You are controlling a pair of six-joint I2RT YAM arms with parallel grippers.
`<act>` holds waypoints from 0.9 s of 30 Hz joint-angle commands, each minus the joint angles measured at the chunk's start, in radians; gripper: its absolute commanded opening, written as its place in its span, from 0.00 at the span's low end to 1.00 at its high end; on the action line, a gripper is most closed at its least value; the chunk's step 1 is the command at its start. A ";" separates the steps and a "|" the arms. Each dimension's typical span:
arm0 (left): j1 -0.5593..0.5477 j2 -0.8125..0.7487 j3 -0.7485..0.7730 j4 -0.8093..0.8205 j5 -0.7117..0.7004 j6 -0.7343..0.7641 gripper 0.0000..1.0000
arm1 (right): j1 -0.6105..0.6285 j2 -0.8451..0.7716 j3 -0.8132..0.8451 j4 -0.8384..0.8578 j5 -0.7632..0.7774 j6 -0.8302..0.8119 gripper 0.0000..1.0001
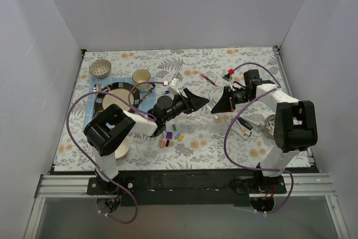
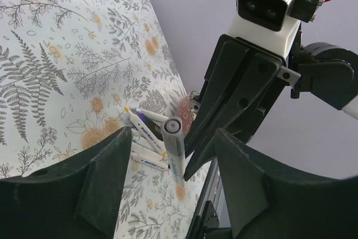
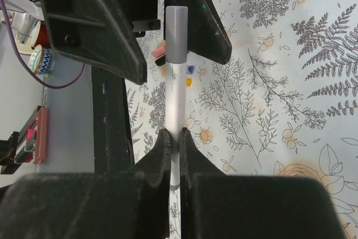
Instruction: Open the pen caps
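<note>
The worktop (image 1: 224,65), under a fern-print cloth, carries everything. Both arms reach in toward its middle, and their end effectors face each other tip to tip.

The right end effector (image 3: 174,137) is clamped tight on the white barrel of a pen (image 3: 174,102). It holds the pen above the cloth, pointing left at the other arm. The pen's grey cap (image 3: 178,34) is still on and sits at the end away from the grip.

The left end effector (image 1: 200,103) is spread wide and holds nothing. The cap sits in the space between its two fingers (image 3: 95,26). In the left wrist view there is a clear gap on each side of the pen.

At the far left, a dark-rimmed plate (image 1: 106,94) sits on a blue mat (image 1: 89,117). A patterned bowl (image 1: 100,68) stands beyond the plate in the corner. A cup (image 1: 141,76) stands just right of the plate.

A loose heap of pens (image 1: 244,129) with white barrels lies on the cloth at the right. It is nearer than the right end effector and beside that arm. One orange-tipped pen (image 1: 210,80) lies alone, farther back near the middle.

A small cluster of removed caps (image 1: 170,136) lies nearer than the left end effector. They are pink, purple, black, green, blue and yellow, and they lie close together on the cloth.
</note>
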 commanded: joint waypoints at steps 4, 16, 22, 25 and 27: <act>-0.001 0.017 0.035 0.040 -0.031 0.005 0.43 | 0.005 -0.025 -0.006 -0.011 -0.042 0.000 0.01; -0.003 0.012 0.043 0.037 -0.022 0.040 0.24 | 0.010 -0.015 -0.009 -0.008 -0.041 0.001 0.01; -0.003 0.005 0.035 0.062 -0.004 0.051 0.00 | 0.018 -0.010 -0.014 -0.010 -0.033 -0.014 0.03; -0.003 0.005 0.037 0.071 0.045 0.050 0.00 | 0.025 -0.008 -0.009 -0.033 -0.047 -0.048 0.39; -0.007 0.017 0.043 0.085 0.103 0.037 0.00 | 0.036 -0.013 -0.007 -0.034 -0.044 -0.057 0.50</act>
